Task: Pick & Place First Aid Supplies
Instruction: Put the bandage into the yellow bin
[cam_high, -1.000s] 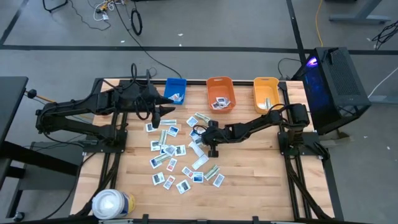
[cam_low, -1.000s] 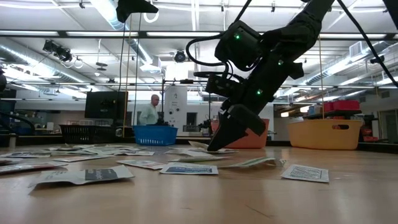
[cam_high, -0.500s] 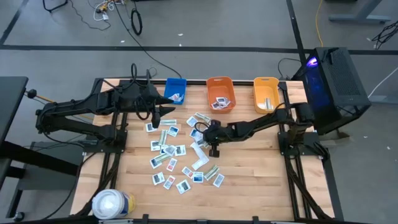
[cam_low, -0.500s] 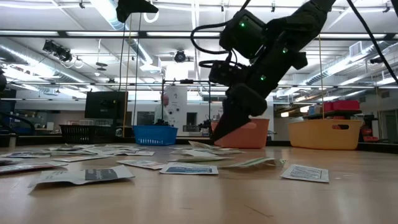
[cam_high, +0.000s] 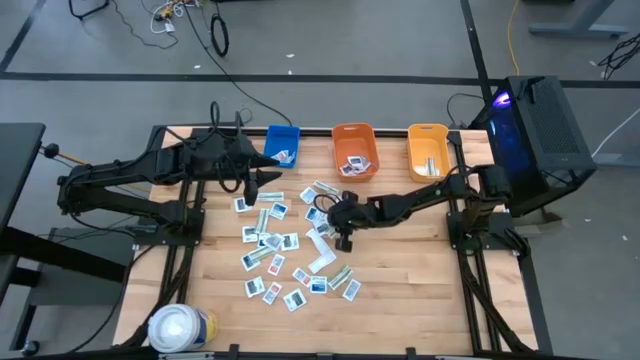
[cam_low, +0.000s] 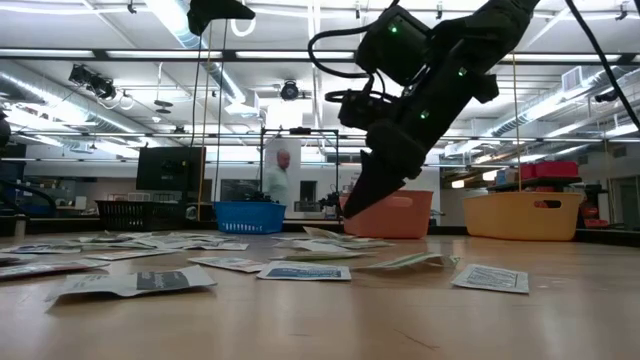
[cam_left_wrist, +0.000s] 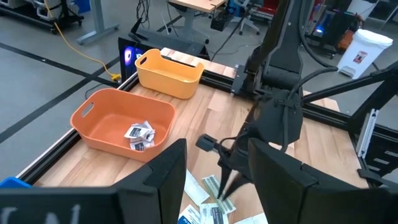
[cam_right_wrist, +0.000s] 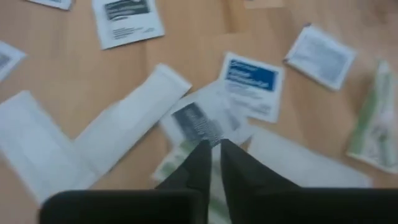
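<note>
Dozens of packets (cam_high: 283, 242) | flat, white w/ blue/red print | scattered

- packets (cam_right_wrist: 249, 78) blurred, print unreadable
- left arm (cam_low: 215, 12) cut off by the top edge in low view
- right gripper (cam_right_wrist: 211, 148) tips: grip unclear

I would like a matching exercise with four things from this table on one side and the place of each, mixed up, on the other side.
Things:
1. blue bin
2. yellow bin
3. white tub
4. right tool

Places:
a. at the table's front left corner
b. over the scattered packets near the table's middle
c. far edge, nearest the left arm
d. far edge, nearest the right arm's base

Pairs: 1-c, 2-d, 3-a, 4-b
</note>
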